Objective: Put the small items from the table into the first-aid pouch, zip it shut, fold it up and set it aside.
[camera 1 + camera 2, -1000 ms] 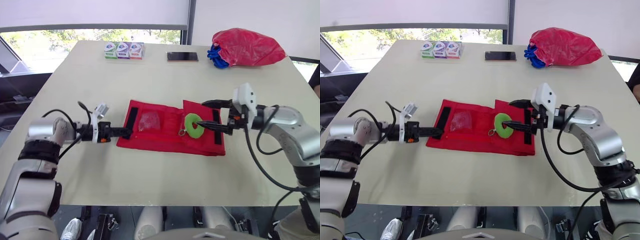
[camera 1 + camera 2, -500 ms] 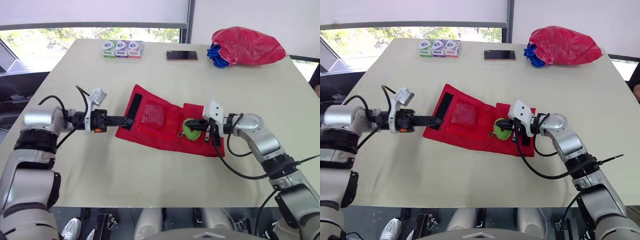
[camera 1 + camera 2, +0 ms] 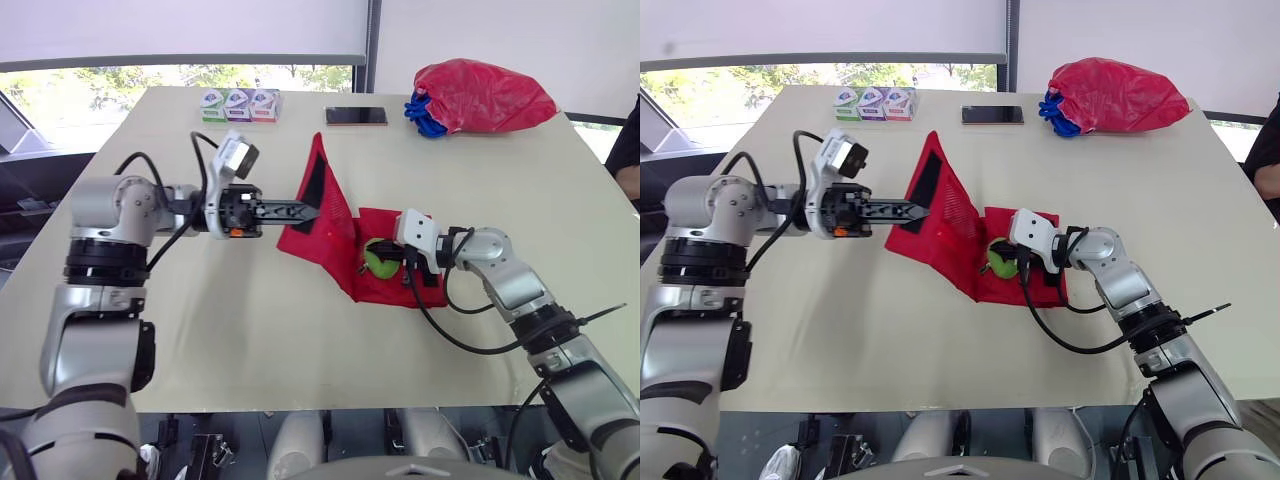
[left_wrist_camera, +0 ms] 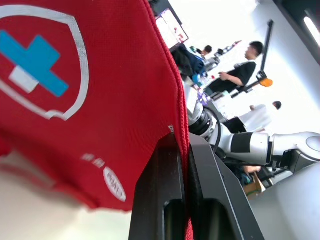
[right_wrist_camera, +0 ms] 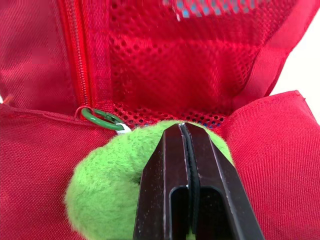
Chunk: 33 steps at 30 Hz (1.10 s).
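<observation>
Both grippers clamped: left on the pouch flap, right on the green ring.
Left gripper (image 3: 308, 211) is pinched tight on the edge of the first-aid pouch (image 3: 335, 220). It holds that half raised off the desk (image 3: 250, 320) and tilted, with the outer face and its blue cross emblem (image 4: 34, 64) toward the wrist camera. Right gripper (image 5: 184, 129) has its 2 fingers nearly together on the fuzzy green ring (image 5: 100, 200). The ring sits on the flat half of the pouch at the fold, against the mesh pocket (image 5: 175, 60), with a small green clip (image 5: 102, 119) by the zipper (image 5: 75, 50). At the far edge of the desk: 3 small boxes (image 3: 238, 103), a phone (image 3: 355, 116), a red bag (image 3: 480, 92).
</observation>
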Tool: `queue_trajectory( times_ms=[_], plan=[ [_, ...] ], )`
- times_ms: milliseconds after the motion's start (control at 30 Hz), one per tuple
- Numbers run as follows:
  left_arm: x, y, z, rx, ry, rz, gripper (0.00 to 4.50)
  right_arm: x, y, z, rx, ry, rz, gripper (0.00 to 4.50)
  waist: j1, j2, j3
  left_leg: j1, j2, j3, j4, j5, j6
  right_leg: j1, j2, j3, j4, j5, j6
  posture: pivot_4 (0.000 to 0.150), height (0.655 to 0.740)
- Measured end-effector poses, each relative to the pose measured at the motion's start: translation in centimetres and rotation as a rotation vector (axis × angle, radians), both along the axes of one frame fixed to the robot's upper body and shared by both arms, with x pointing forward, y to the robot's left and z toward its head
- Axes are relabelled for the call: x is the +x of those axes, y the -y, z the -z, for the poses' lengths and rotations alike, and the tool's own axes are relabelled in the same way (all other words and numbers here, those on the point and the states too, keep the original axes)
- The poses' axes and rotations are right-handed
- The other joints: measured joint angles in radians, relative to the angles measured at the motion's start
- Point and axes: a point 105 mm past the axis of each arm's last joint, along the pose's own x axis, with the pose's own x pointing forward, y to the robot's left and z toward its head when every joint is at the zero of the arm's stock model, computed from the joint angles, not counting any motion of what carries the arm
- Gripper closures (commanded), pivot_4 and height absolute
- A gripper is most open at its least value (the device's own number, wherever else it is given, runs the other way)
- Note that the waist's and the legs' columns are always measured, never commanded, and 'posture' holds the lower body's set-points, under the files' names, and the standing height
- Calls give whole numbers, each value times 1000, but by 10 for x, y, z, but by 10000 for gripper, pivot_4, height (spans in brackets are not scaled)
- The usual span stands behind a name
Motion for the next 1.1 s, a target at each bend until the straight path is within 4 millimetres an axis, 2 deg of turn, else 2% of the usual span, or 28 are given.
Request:
queue_trajectory(
  times_ms=[133, 267, 367, 433, 467, 500, 600, 700, 767, 800, 867, 933, 1100],
  plan=[
    [6, 8, 2, -7, 12, 2, 45000, 0, 4, -3, 33, 15, 22, 44702, -3, 0, 0, 0, -1, 0, 0, 0, 0, 0, -1, 1, 1, 0, 0, 1500, 7400],
    [10, 12, 8, 8, 9, 4, 45000, -7, 15, -13, 168, -76, 64, 44702, 3, 2, 2, -3, -1, -1, 0, 0, 0, -1, -2, 1, 0, 0, 0, 1500, 7400],
    [14, 17, 12, 4, -8, 12, 45000, -13, 34, -40, 237, -51, 98, 44702, 13, 4, 3, -5, -2, -1, 0, 0, 0, -3, -3, 1, -1, 0, 1, 1500, 7400],
    [15, 22, 12, -1, -12, 32, 45000, -16, 59, -68, 269, 16, 149, 44702, 17, 4, 3, -6, -5, -3, 0, 0, 1, -3, -3, -1, -2, 0, 1, 1500, 7400],
    [15, 27, 14, 6, -9, 48, 45000, -20, 77, -83, 288, 58, 195, 44702, 17, 4, 3, -7, -5, -4, 0, 0, 1, -2, -3, -2, -4, 0, 1, 1500, 7400],
    [15, 29, 15, 0, -11, 57, 45000, -22, 86, -86, 293, 62, 217, 44702, 16, 4, 3, -7, -5, -4, 0, 0, 1, -2, -3, -2, -4, 0, 1, 1500, 7400],
    [14, 44, 16, -7, -13, 106, 45000, -39, 112, -76, 278, 11, 256, 36676, 21, 4, 3, -9, -6, -5, -1, 0, 1, -1, -4, -4, -7, -1, 2, 1500, 7400],
    [15, 63, 19, -18, -12, 154, 45000, -63, 154, -66, 274, -84, 318, 21309, 24, 4, 3, -12, -7, -6, 0, -1, 2, -1, -4, -5, -10, -1, 2, 1500, 7400],
    [15, 71, 21, -14, -16, 177, 45000, -70, 161, -70, 296, -96, 319, 12238, 24, 4, 3, -12, -7, -7, 1, -2, 3, -1, -4, -4, -11, -1, 3, 1500, 7400],
    [14, 84, 22, -13, -12, 214, 45000, -78, 166, -76, 324, -101, 314, 7968, 20, 4, 3, -12, -7, -7, 1, -2, 3, -1, -4, -4, -11, -1, 3, 1500, 7400],
    [13, 92, 25, -12, -16, 237, 45000, -83, 170, -78, 333, -104, 318, 585, 13, 4, 3, -11, -7, -7, 1, -2, 3, -1, -3, -4, -10, -1, 3, 1500, 7400],
    [14, 103, 30, -9, -30, 254, 45000, -89, 176, -71, 321, -126, 348, 585, 15, 4, 3, -11, -7, -9, 1, -2, 3, -1, -3, -5, -10, -1, 3, 1500, 7400],
    [13, 121, 45, 0, -58, 278, 45000, -95, 176, -65, 316, -129, 379, 585, 14, 5, 3, -11, -7, -8, 2, -1, 3, -1, -3, -4, -10, -1, 3, 1500, 7400]
  ],
)
